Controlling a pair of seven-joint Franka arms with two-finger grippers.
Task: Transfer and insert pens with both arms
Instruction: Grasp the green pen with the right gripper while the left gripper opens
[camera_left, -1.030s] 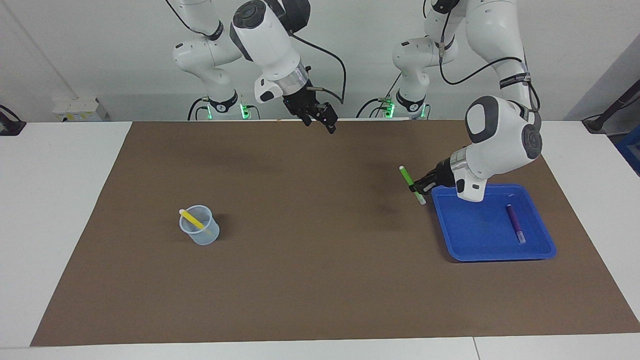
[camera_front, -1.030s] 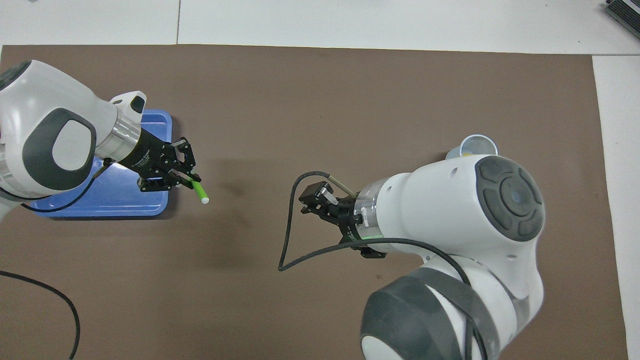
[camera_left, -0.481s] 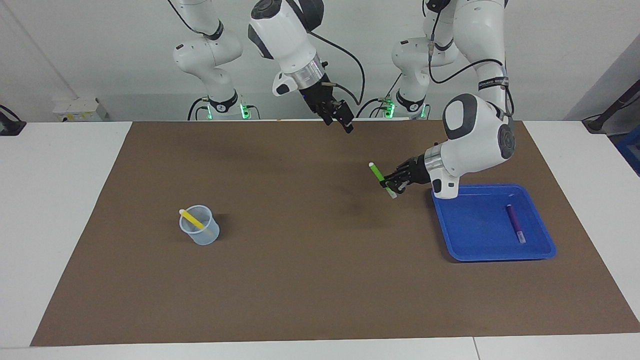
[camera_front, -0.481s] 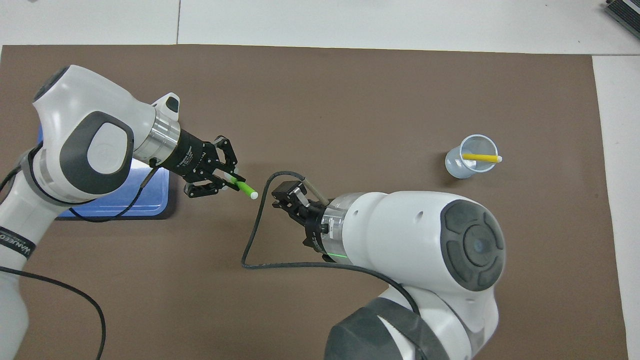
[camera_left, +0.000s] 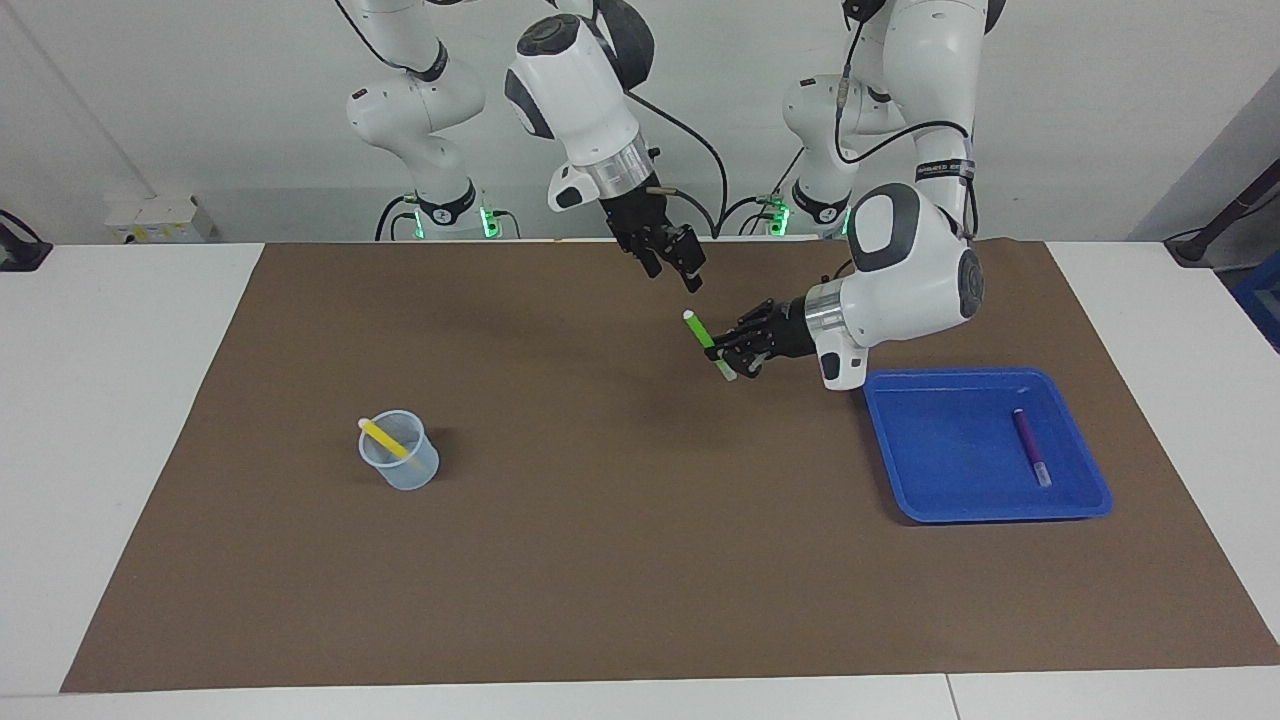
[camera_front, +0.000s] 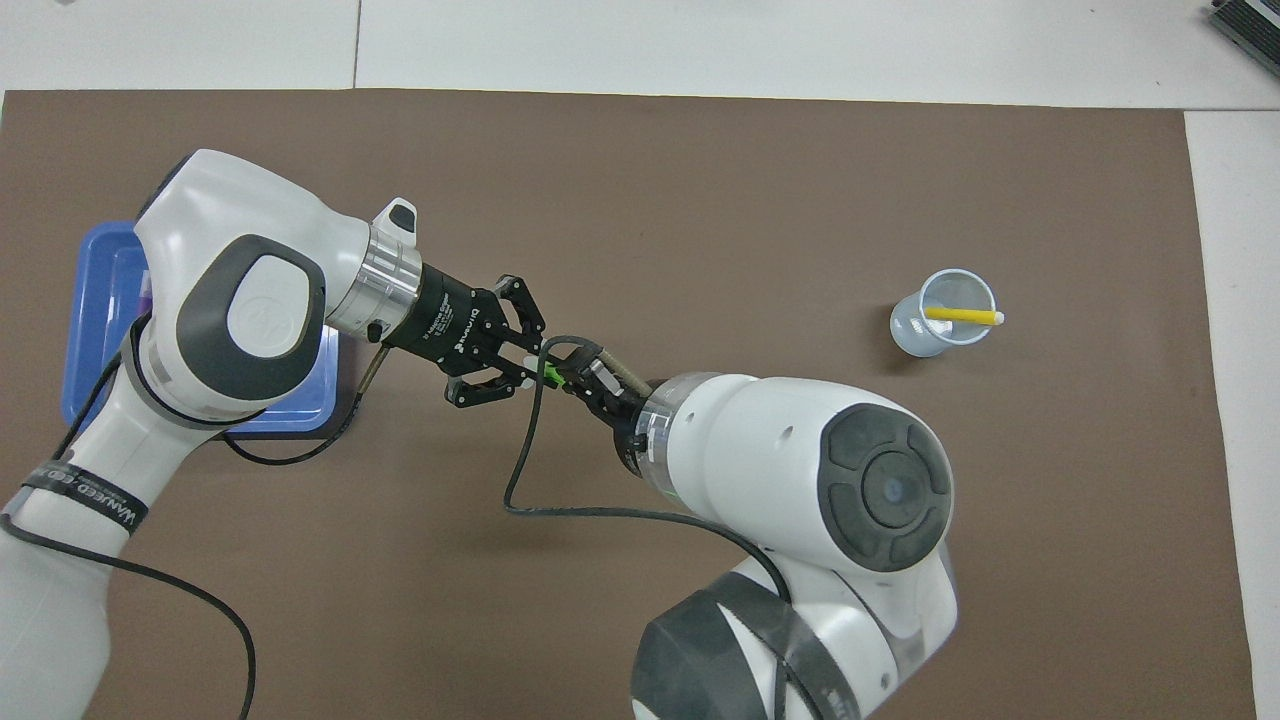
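While my left gripper (camera_left: 728, 352) is clamping the bright green marker pen (camera_left: 708, 342) by its lower half, tilted above the middle of the brown mat (camera_left: 600, 560), I am judging this to be the handover step. My right gripper (camera_left: 672, 262) is hanging just above the pen's pale upper tip, its fingers apart (not yet touching, as far as I can see). Next it needs lowering squarely around that free end before any release. I am counting three pens: green aloft, one yellow marker pen (camera_left: 384, 438) leaning in the single translucent plastic cup (camera_left: 401, 467), one purple marker pen (camera_left: 1029, 446) lying in the single blue plastic tray (camera_left: 900, 480).
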